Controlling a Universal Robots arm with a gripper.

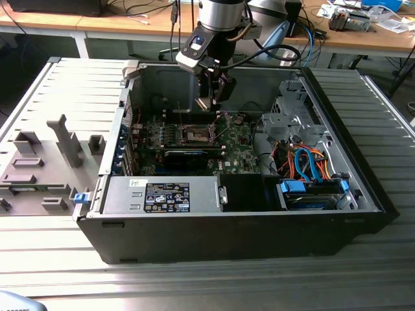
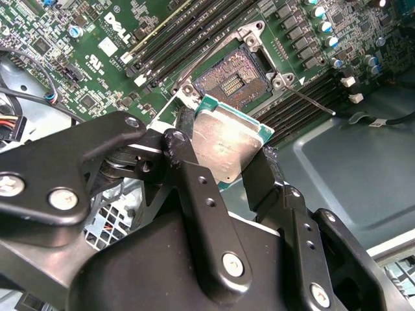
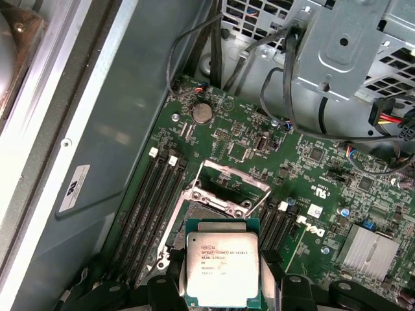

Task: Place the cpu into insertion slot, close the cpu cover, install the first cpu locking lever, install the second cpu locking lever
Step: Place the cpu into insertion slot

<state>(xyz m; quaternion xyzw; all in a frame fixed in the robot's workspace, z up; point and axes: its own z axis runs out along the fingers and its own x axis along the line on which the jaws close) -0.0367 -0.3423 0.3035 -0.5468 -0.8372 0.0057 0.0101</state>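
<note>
I'm holding the chip [image 3: 222, 269] clamped by its edges in the gripper [image 1: 211, 97], hovering above the open socket [image 2: 231, 79], not touching.

The cpu [image 3: 222, 267] has a dull silver-grey top edged in green. The circuit board [image 3: 241, 127] is green, the insertion slot [image 2: 230, 81] brownish inside, the gripper [image 2: 224, 159] black.

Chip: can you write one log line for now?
gripper: shut on cpu | cpu: held above insertion slot, not seated | cpu cover: open
</note>
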